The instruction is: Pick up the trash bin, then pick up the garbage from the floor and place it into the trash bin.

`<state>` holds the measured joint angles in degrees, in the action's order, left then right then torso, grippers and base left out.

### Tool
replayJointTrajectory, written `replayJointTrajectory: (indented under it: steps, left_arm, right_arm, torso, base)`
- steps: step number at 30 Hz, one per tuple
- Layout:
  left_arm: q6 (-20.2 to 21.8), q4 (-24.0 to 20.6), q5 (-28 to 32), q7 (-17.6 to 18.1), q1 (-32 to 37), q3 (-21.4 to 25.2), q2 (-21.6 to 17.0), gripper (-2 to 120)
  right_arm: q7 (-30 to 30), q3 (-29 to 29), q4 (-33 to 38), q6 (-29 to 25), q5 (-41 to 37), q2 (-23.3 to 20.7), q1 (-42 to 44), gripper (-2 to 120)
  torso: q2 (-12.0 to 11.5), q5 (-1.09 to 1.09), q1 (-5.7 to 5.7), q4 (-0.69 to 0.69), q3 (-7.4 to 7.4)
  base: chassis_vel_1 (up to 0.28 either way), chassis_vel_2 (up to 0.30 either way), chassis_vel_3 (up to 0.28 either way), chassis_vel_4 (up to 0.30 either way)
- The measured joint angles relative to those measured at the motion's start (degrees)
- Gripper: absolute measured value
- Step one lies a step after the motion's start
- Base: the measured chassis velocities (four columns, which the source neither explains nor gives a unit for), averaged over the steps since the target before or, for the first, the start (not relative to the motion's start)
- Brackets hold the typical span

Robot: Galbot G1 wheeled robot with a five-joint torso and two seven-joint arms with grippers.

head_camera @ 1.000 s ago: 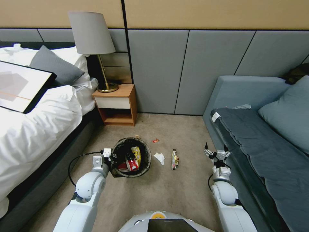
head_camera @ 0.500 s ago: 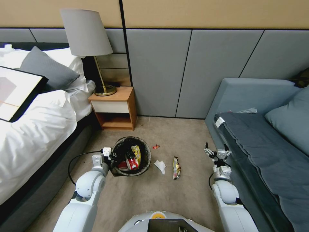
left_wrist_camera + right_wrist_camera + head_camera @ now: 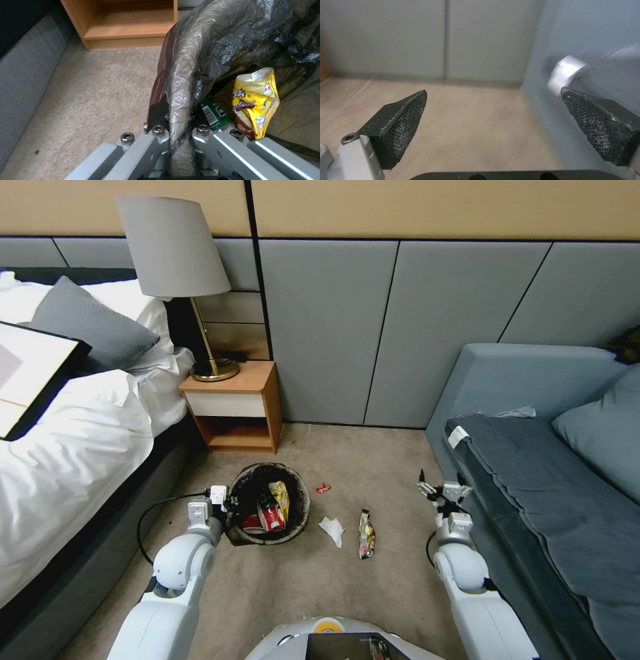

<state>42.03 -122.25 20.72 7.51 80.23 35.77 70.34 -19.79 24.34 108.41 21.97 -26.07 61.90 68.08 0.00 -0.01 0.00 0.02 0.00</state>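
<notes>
Thin black liner plastic over the rim of the trash bin (image 3: 268,505), pinched between the closed fingers of the left gripper (image 3: 225,503); bin sits by the nightstand (image 3: 231,407), cartons and a yellow wrapper already inside. Right gripper (image 3: 440,491) hangs empty beside the sofa (image 3: 533,460), jaws wide. On the carpet: tissue (image 3: 331,529), wrapper (image 3: 366,534), red scrap (image 3: 323,488). All likely light and limp; pinch mid-body.

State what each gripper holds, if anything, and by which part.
The left gripper is shut on the trash bin, pinching its liner-covered rim. The right gripper, beside the sofa, is open and holds nothing.
</notes>
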Motion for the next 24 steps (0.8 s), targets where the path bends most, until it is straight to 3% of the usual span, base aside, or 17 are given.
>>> replayJointTrajectory:
  steps: [1,2,3,6,8,10,14,24]
  left_arm:
    - [0.0,-0.1,0.0,0.0,0.0,0.1,-0.1,0]
    - [0.0,-0.2,0.1,0.0,0.2,0.5,-0.4,0]
    - [0.0,-0.2,0.1,0.0,0.2,0.5,-0.4,0]
    - [0.0,-0.2,0.2,0.0,0.4,1.2,-0.5,0]
    - [0.0,0.0,0.2,-0.1,0.4,1.3,-0.5,0]
    - [0.0,0.0,0.2,-0.1,0.5,1.3,-0.5,0]
    - [0.1,0.4,0.2,-0.1,0.5,1.4,-0.4,0]
    - [0.2,0.7,0.1,-0.1,0.7,1.8,-0.5,0]
  right_arm:
    - [-0.5,-1.0,0.0,2.1,-1.9,-1.1,-1.2,100]
    - [-1.3,-3.8,-0.4,8.3,-7.0,-4.0,-5.1,100]
    - [-1.3,-3.8,-0.4,8.3,-7.0,-4.0,-5.1,100]
    - [-1.0,-10.4,-3.1,17.0,-15.0,-7.5,-12.1,100]
    - [-0.9,-13.0,-4.6,18.8,-17.5,-8.2,-14.7,100]
    - [-0.9,-13.9,-5.2,19.2,-18.3,-8.3,-15.6,100]
    - [0.1,-24.0,-13.5,21.1,-25.6,-8.2,-26.0,100]
    - [1.5,-32.2,-25.2,20.8,-26.9,-4.0,-31.1,100]
  torso:
    - [0.0,0.00,0.00,0.00,0.00]
    - [0.0,0.00,0.00,0.00,0.00]
    - [0.0,0.00,0.00,0.00,0.00]
    - [0.0,0.01,0.00,-0.02,0.00]
    - [0.0,0.02,0.00,-0.02,0.00]
    - [0.0,0.02,0.00,-0.02,0.00]
    - [0.0,-0.01,0.00,0.00,0.01]
    - [0.0,0.01,0.00,-0.02,0.01]
  base:
    - [0.000,0.000,0.000,0.000]
    - [0.000,0.000,0.000,0.000]
    - [0.000,0.000,0.000,0.000]
    - [0.000,0.000,0.000,0.000]
    - [0.000,0.000,0.000,0.000]
    - [0.000,0.000,0.000,0.000]
    - [0.000,0.000,0.000,0.000]
    - [0.000,0.000,0.000,0.000]
